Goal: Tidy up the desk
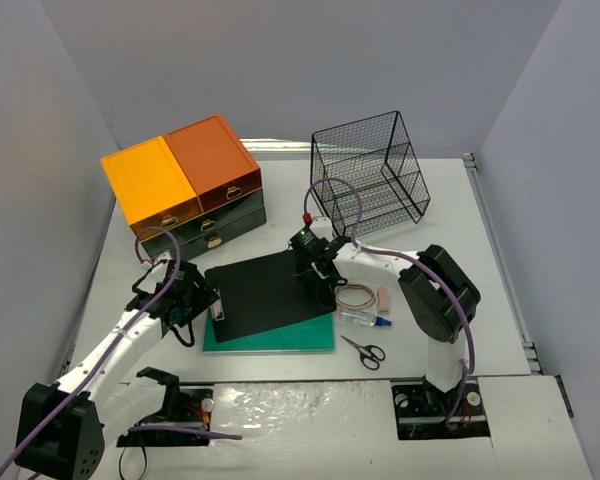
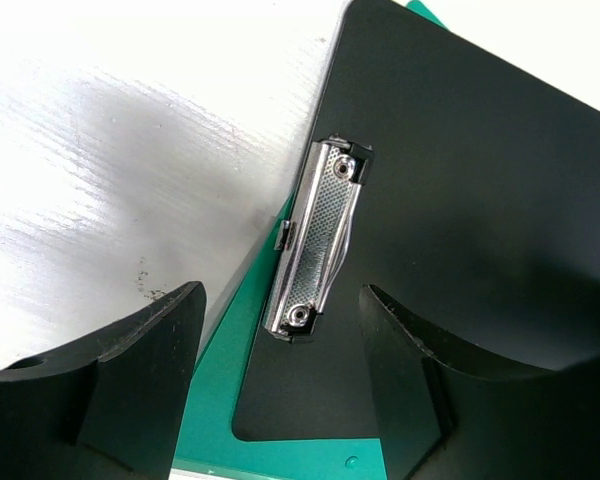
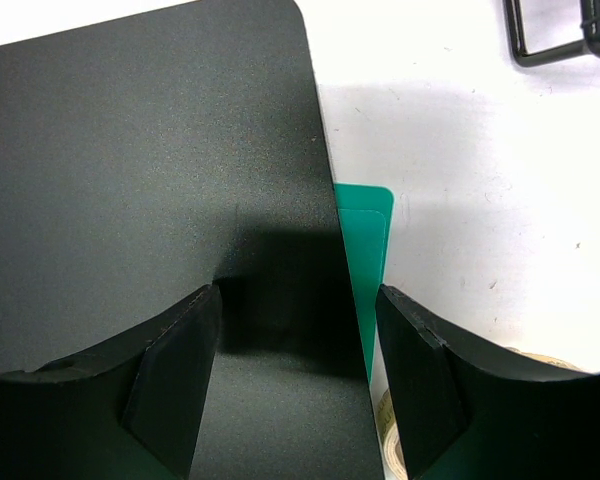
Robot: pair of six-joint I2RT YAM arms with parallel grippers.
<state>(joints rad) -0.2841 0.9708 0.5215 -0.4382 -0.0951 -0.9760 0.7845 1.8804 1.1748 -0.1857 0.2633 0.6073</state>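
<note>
While the left gripper [image 2: 280, 295] and right gripper [image 3: 298, 295] gape over one flat black clipboard [image 1: 268, 288], we count one black wire basket [image 1: 370, 175] at one o'clock, one orange-and-yellow-topped drawer unit [image 1: 185, 180] at eleven.

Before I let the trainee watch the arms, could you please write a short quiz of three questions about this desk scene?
1. True or false: the clipboard lies on the green board.
2. What is directly under the left end effector? A tape, B the clipboard's clip, C a drawer.
3. Fill in: in the top view, the scissors lie to the ___ of the green board.
Key: 1 true; 2 B; 3 right.
</note>
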